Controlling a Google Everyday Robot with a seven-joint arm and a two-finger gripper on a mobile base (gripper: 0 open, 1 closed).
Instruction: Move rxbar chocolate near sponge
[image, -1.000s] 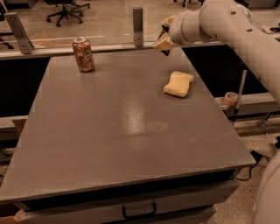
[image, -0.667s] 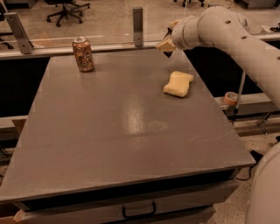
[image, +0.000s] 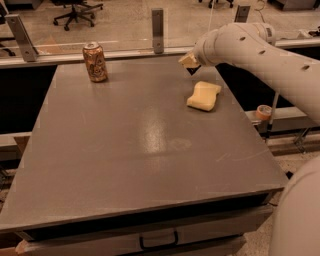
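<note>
The pale yellow sponge (image: 204, 95) lies on the right side of the grey table (image: 125, 150), toward the back. My gripper (image: 190, 64) hangs just behind and slightly left of the sponge, low over the table. A small dark piece sticks out under its cream fingers (image: 188, 60); this is the end of the rxbar chocolate (image: 193, 70), and the rest of it is hidden in the grip. The gripper is shut on it.
A copper-coloured soda can (image: 95, 62) stands upright at the back left of the table. A railing with metal posts (image: 157, 24) runs behind the table. A roll of tape (image: 263, 112) sits on a ledge to the right.
My gripper has come down toward the table with the dark bar, ending closer to the sponge. The sponge and can have not moved.
</note>
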